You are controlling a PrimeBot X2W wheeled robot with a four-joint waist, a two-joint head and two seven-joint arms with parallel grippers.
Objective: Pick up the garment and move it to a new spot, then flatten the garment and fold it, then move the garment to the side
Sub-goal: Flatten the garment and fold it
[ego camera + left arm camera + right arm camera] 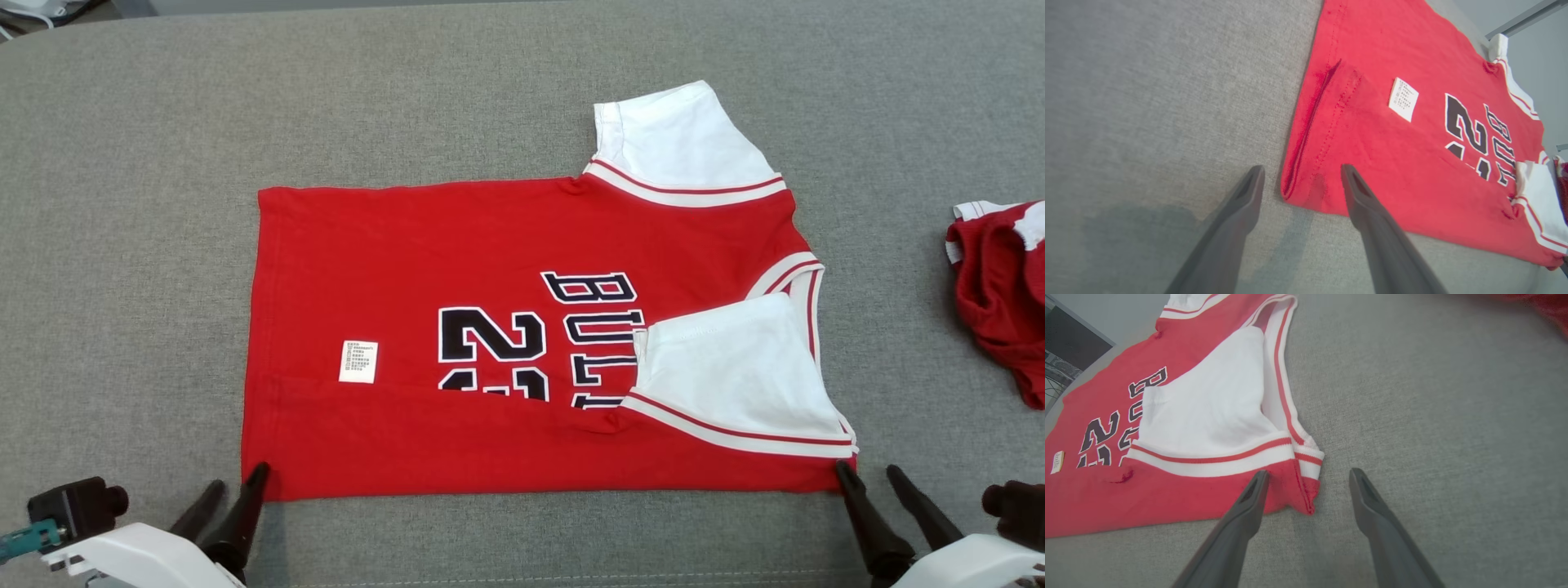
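While the garment [490, 245] is lying flat on the grey cloth surface [122, 245] in the head view, its long axis is running left to right, hem toward the robot's left and collar toward its right, and its near long edge is sitting just beyond both grippers. The left gripper [239, 478] is pointing at the near hem corner and the right gripper [867, 469] at the near shoulder corner, so each arm is equally close to its own end, which probably suits a two-handed fold away from the robot. One garment is being worked, showing two white sleeves and one white label [358, 361]; one further bundle of red cloth [992, 286] is lying well apart at the right edge. In the left wrist view, the left gripper [1302, 167] is standing with its two fingers spread wide, straddling the hem corner and clamping nothing. In the right wrist view, the right gripper [1309, 471] is likewise gaping, one finger lying over the red corner beside the striped band, the other over bare grey cloth.
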